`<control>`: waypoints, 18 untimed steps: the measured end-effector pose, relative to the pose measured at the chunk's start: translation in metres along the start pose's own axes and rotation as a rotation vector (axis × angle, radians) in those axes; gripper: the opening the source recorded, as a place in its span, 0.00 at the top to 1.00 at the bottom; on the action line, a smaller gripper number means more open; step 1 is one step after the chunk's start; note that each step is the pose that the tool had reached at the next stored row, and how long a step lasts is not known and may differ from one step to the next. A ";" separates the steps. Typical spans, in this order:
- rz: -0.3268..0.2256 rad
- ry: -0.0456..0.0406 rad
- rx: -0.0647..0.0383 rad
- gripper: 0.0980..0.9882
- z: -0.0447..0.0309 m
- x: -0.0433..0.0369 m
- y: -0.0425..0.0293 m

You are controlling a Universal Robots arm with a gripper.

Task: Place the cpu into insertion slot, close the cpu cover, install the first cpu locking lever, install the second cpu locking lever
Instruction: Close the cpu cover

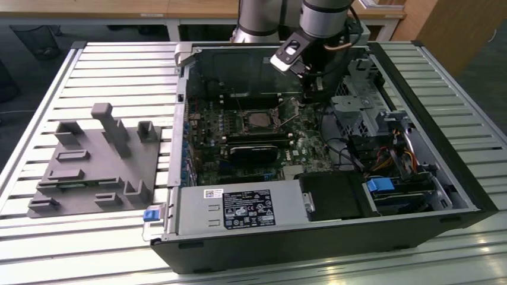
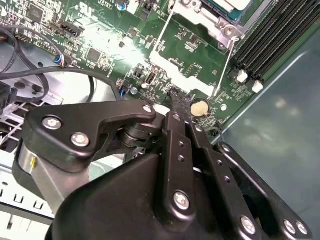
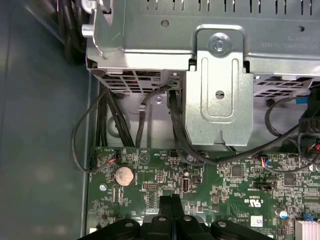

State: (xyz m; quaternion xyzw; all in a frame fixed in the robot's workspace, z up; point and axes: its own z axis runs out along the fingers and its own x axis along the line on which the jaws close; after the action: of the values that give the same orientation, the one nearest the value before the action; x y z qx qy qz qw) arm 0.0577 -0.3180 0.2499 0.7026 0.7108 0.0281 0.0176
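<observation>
OK, exterior view, left to right. A grey fixture block (image 1: 95, 157) sits on the slatted bench (image 1: 119, 59), at 9 o'clock of the open PC case (image 1: 317, 249).

Inside the case:
- The power supply (image 1: 237, 209) is at 6 o'clock of the motherboard (image 1: 214, 127).
- The insertion slot (image 1: 242, 121) is mid-board. The cpu (image 1: 258, 120) lies in it, grey top showing.
- The cpu cover (image 2: 202, 21) looks to be lying flat around the chip in the second wrist view.
- A black heatsink (image 1: 253, 153) sits at 6 o'clock of the slot, just beside it.
- Two thin locking levers (image 2: 226, 62) flank the slot. Both look tilted up off the board, not hooked down.

The hand (image 1: 310, 95) hangs at 2 o'clock of the slot, near it but apart, tips down close to the board. In both wrist views I read it as closed: the fingers (image 3: 175, 207) are pressed tip to tip and I see nothing between them. A coin cell (image 2: 200, 106) lies just beside the tips, and one lever's free end is near it.

Further right, the metal drive cage (image 1: 357, 110) is at 4 o'clock of the hand, and a blue tab (image 1: 382, 184) is at 5 o'clock, well apart.
</observation>
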 end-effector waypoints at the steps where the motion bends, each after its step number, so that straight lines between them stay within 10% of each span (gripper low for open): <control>1: 0.000 0.0000 0.001 0.99 0.0007 0.0002 0.0005; 18: 0.000 -0.0002 0.004 0.99 0.0090 0.0012 -0.0087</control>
State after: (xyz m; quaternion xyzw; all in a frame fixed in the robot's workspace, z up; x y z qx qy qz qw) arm 0.0496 -0.3168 0.2404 0.7026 0.7109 0.0266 0.0162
